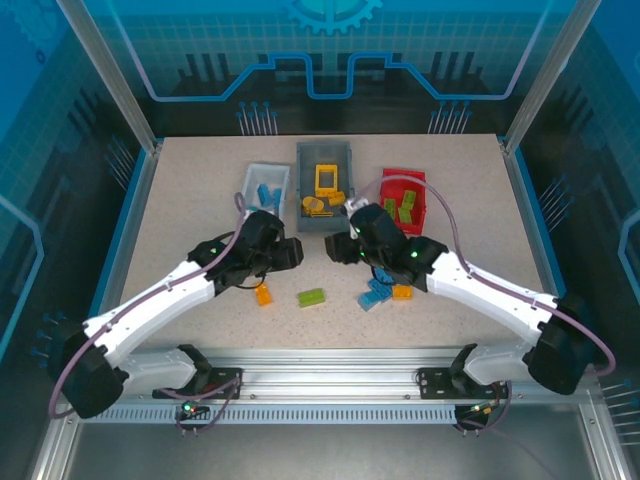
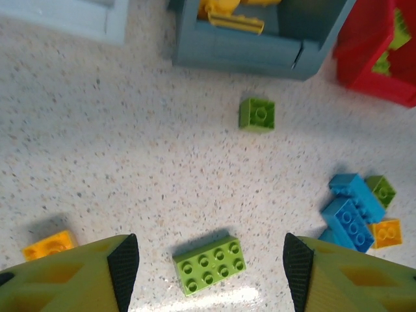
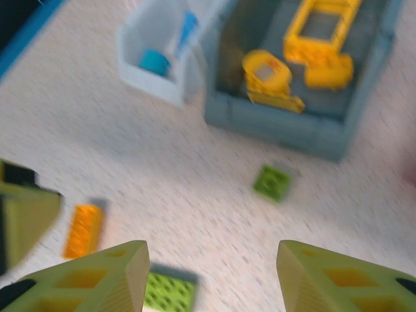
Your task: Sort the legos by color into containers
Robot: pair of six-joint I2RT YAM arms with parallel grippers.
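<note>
**Green brick next, red bin waiting**

Partway through the sorting, by the look of it. Nearest, right below the left end effector [image 2: 209, 259], spread wide and holding nothing: a lime green eight-stud brick [image 2: 209, 265], flat on the table [image 2: 162, 169]. Off to its left, an orange brick [image 2: 49, 244]. Off to its right, a little heap of blue bricks [image 2: 351, 211] touching a small orange brick [image 2: 385, 233] and a small green one [image 2: 380, 190]. Right end effector [image 3: 209, 263] spread wide too, empty, hanging over the same patch of table.

Most likely the pick-up step for the eight-stud brick. Next move, as a guess: twist a little to match the brick's slant, come straight down, pinch the two long sides, lift, then carry to the red bin [image 2: 364, 62]. Best to stay out of the other arm's way, with both so close together.

Farther on, a green four-stud brick [image 2: 257, 114] alone, just in front of the dark grey bin [image 2: 247, 55]. Inside that bin, a square yellow frame [image 3: 322, 26] and a round yellow piece [image 3: 266, 75]. To its left, the white bin [image 3: 149, 81] with blue pieces [image 3: 156, 62]. To its right, the red bin with green bricks [image 1: 405, 212].

No words, labels or brand names to read anywhere.
</note>
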